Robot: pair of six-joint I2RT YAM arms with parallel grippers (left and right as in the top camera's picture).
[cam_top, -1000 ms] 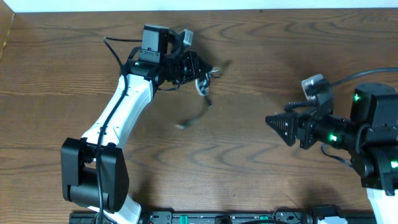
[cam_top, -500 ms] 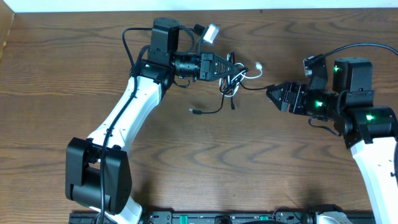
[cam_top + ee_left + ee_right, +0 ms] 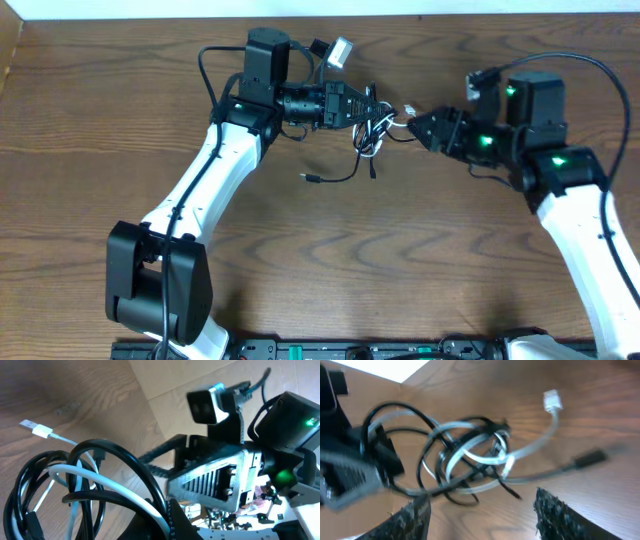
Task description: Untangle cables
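- My left gripper [image 3: 357, 107] grips the cables [image 3: 372, 128], a single knotted bundle hanging at its tips; nothing is separated yet.
- My right gripper [image 3: 418, 126] gapes wide, with the bundle just ahead of it and the white plug end [image 3: 551, 398] nearest. All the pulling apart remains.

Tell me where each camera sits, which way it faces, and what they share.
Overhead: above the table, looking down; left hand and right hand show.
Left wrist: looks past the cables at the right hand.
Right wrist: looks between its own fingers at the cables and left hand.
All three share the cables.
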